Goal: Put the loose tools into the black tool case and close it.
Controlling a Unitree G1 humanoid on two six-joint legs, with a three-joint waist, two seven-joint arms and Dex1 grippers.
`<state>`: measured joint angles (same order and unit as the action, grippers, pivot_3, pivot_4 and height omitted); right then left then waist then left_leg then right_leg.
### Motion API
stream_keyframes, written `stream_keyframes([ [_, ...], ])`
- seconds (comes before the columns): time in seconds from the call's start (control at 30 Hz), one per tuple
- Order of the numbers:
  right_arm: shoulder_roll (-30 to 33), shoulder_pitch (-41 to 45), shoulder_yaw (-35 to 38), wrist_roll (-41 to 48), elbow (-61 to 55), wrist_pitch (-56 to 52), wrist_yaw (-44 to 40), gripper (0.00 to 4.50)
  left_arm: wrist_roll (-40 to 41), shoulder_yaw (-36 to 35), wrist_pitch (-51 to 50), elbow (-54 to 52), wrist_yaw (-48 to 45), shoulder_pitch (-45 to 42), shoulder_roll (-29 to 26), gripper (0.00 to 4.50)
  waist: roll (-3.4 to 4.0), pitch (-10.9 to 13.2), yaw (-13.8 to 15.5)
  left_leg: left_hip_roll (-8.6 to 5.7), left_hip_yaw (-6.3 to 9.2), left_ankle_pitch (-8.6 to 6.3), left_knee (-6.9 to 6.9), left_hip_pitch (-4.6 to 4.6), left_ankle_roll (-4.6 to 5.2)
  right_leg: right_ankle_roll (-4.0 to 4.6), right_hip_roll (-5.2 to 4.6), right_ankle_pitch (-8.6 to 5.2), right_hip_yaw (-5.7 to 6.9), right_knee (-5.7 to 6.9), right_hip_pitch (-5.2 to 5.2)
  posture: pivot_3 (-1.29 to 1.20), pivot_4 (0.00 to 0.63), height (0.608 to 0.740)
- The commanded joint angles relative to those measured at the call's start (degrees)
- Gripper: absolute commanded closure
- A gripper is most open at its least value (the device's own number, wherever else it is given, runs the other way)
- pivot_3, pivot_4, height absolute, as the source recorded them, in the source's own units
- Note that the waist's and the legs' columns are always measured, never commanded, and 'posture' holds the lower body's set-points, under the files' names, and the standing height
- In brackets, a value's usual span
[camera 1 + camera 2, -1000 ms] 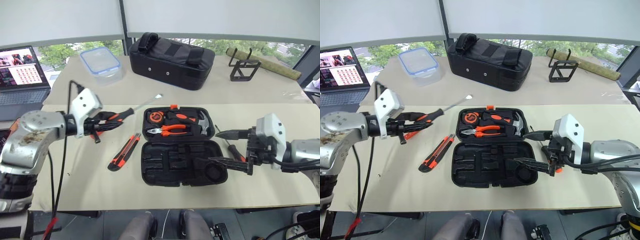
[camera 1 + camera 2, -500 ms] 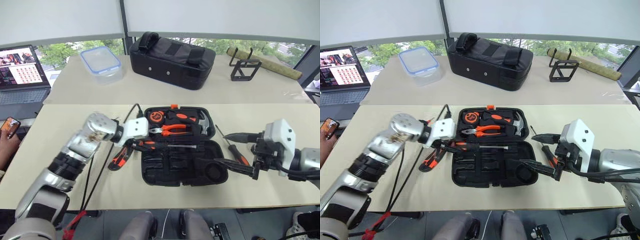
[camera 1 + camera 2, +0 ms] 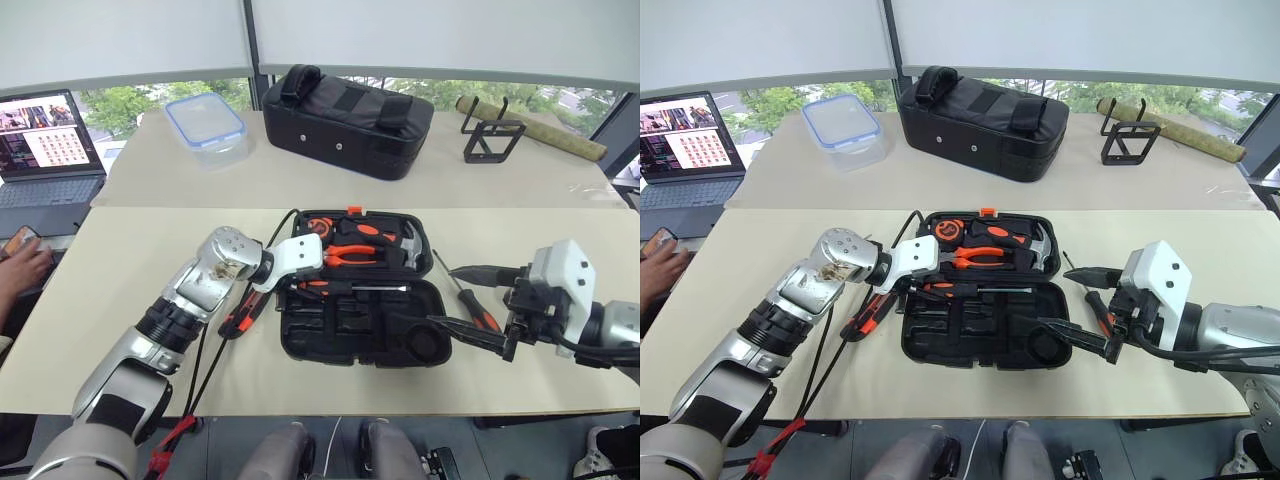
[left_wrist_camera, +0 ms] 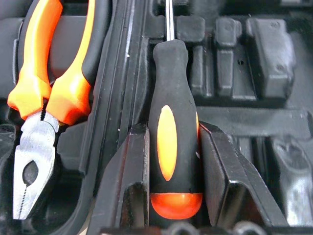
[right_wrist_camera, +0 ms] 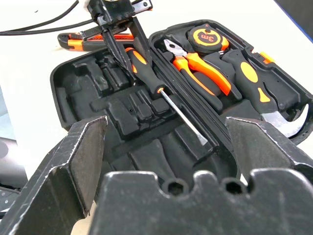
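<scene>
Screwdriver (image 4: 172, 147) between the left pincer (image 3: 298, 287) fingers — black handle, orange inlay and butt cap.
Fingers flank the handle, contact unclear; its steel shaft runs away along the open black tool case (image 3: 340, 335) near the hinge. Right pincer (image 3: 468, 305) gapes, empty — at the case's right side.

Black tool case (image 3: 330, 345) lies open flat, moulded slots showing, orange latch at far edge. Longer black-and-orange screwdriver (image 4: 172, 142) lies in the case's near half by the hinge, handle between the left gripper (image 4: 173, 183) fingers, shaft pointing away from that hand. Orange-and-black utility knife (image 3: 238, 315) on the table just under the left wrist, outside the case. One slim screwdriver lies beside the right gripper (image 3: 455, 300), just off the case's edge.
</scene>
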<state>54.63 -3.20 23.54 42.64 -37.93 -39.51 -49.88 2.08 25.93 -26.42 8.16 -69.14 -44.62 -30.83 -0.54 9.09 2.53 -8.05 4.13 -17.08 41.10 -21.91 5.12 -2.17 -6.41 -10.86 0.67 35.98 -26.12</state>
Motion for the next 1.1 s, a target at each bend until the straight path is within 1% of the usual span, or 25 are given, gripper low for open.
stream_keyframes([
  [0.03,-0.1,-0.2,2.1,1.5,-1.7,-0.2,0.5,0.00,1.6,-3.0,-2.4,-2.9,-0.6,-2.2,-0.6,1.62,0.00,0.0,-0.1,0.00,0.00,0.00,0.00,0.00,0.00,0.00,0.00,0.00,0.00,0.00,-0.01,0.00,0.150,0.722],
  [0.13,-0.1,-0.6,2.1,1.9,-1.9,0.0,0.6,0.00,2.9,-4.2,-3.6,-4.4,-1.0,-2.8,-1.0,0.60,0.00,0.0,-0.1,0.00,0.00,0.00,0.01,-0.02,0.00,0.00,0.00,0.00,0.01,0.01,-0.01,0.00,0.150,0.722],
  [0.17,-0.1,-0.8,2.1,2.0,-1.9,0.1,0.5,0.00,3.4,-4.4,-3.8,-4.9,-1.2,-2.9,-1.1,0.60,0.00,0.0,-0.1,0.00,0.00,0.00,0.02,-0.02,0.00,0.00,0.00,0.00,0.01,0.01,-0.02,0.00,0.150,0.722],
  [0.2,0.0,-0.8,2.1,2.0,-1.8,0.2,0.4,0.00,3.8,-4.7,-3.9,-5.3,-1.2,-3.0,-1.1,0.75,0.00,0.0,-0.1,0.00,0.01,0.00,0.04,-0.04,0.00,0.00,0.01,0.00,0.02,0.01,-0.02,0.00,0.150,0.722],
  [0.23,0.0,-0.9,2.0,2.0,-1.6,0.4,0.4,0.00,3.9,-4.8,-3.9,-5.5,-1.2,-3.1,-1.1,0.93,0.00,0.0,-0.1,0.00,0.02,0.00,0.05,-0.05,0.00,0.00,0.01,0.00,0.02,0.01,-0.03,0.00,0.150,0.722],
  [0.27,0.0,-0.7,1.8,1.9,-1.4,0.5,0.3,0.00,3.5,-4.5,-2.8,-5.1,-1.2,-3.1,-0.9,1.44,0.00,0.0,-0.1,0.00,0.02,0.00,0.06,-0.05,0.00,0.00,0.00,0.00,0.02,0.01,-0.03,0.00,0.150,0.722],
  [0.3,0.0,-0.6,1.6,1.8,-1.2,0.6,0.3,0.00,2.9,-4.1,-1.7,-4.5,-1.0,-3.2,-0.7,1.52,0.00,0.0,-0.1,0.00,0.02,0.00,0.06,-0.05,0.00,0.00,0.00,0.00,0.02,0.01,-0.03,0.00,0.150,0.722],
  [0.4,0.0,-0.4,1.3,1.8,-1.1,0.7,0.4,0.00,1.9,-3.5,0.2,-3.0,-0.6,-3.3,0.0,2.59,0.00,0.0,-0.2,0.00,0.01,0.00,0.05,-0.03,0.00,0.00,0.01,0.00,0.02,0.01,-0.02,0.00,0.150,0.722],
  [0.5,0.0,-0.4,1.3,1.7,-1.0,0.8,0.4,0.00,1.0,-2.2,3.2,0.0,-0.6,-3.7,1.9,3.73,0.00,0.0,-0.1,0.00,0.01,0.00,0.05,-0.03,0.00,0.00,0.01,0.00,0.03,0.01,-0.02,0.00,0.150,0.722],
  [0.53,0.0,-0.5,1.5,1.7,-1.0,0.7,0.3,0.00,0.5,-1.5,3.8,1.1,-0.6,-3.8,2.7,4.18,0.00,0.0,-0.1,0.00,0.01,0.00,0.05,-0.04,0.00,0.00,0.01,0.00,0.03,0.00,-0.02,0.00,0.150,0.722],
  [0.57,0.0,-0.7,1.6,1.7,-1.0,0.7,0.3,0.00,0.0,-0.9,4.4,1.9,-0.6,-3.9,3.2,4.44,0.00,0.0,-0.1,0.00,0.01,0.00,0.06,-0.04,0.00,0.00,0.01,0.00,0.03,0.00,-0.02,0.00,0.150,0.722],
  [0.7,-0.1,-1.5,2.0,1.4,-1.0,0.7,0.4,0.00,-2.7,2.1,6.9,4.2,-2.3,-3.9,3.7,4.44,0.00,0.0,-0.1,0.00,0.01,0.00,0.07,-0.07,0.00,0.00,0.00,0.00,0.01,0.00,-0.03,0.00,0.150,0.722],
  [0.8,-0.4,-3.1,2.5,0.7,-1.1,0.7,1.0,0.00,-7.4,4.7,12.3,9.4,0.4,-4.5,4.8,4.44,-0.01,0.0,0.1,0.00,0.02,0.00,0.09,-0.04,0.00,0.00,-0.02,0.00,-0.01,0.01,0.02,0.00,0.150,0.722],
  [0.87,-0.9,-4.6,2.9,-0.2,-1.2,0.6,1.9,0.00,-9.1,5.1,14.9,12.6,2.1,-5.0,5.9,4.44,-0.02,-0.1,0.4,-0.01,0.03,0.00,0.17,-0.01,0.00,0.00,-0.03,0.00,-0.02,-0.01,0.11,0.00,0.150,0.722],
  [1.0,-2.2,-9.0,5.3,-1.7,-1.9,0.7,3.0,0.00,-8.1,3.1,14.6,13.5,1.3,-5.4,6.3,4.44,-0.04,-0.1,1.2,-0.01,0.06,-0.03,0.21,0.21,0.05,-0.05,-0.05,0.03,-0.09,-0.06,0.44,0.00,0.150,0.722],
  [1.07,-3.1,-11.2,7.0,-2.4,-1.7,0.6,3.8,0.00,-6.4,1.5,13.9,12.4,0.0,-5.4,5.7,4.44,-0.04,-0.1,1.1,-0.01,0.06,-0.03,0.24,0.24,0.05,-0.09,-0.02,0.06,-0.12,-0.06,0.48,0.00,0.150,0.722],
  [1.1,-3.7,-12.2,7.9,-3.3,-1.2,0.7,4.5,0.00,-4.2,0.0,13.2,11.0,-1.6,-5.3,5.4,4.44,-0.04,-0.1,1.0,-0.01,0.05,-0.03,0.24,0.27,0.06,-0.09,-0.01,0.06,-0.11,-0.05,0.49,0.00,0.150,0.722],
])
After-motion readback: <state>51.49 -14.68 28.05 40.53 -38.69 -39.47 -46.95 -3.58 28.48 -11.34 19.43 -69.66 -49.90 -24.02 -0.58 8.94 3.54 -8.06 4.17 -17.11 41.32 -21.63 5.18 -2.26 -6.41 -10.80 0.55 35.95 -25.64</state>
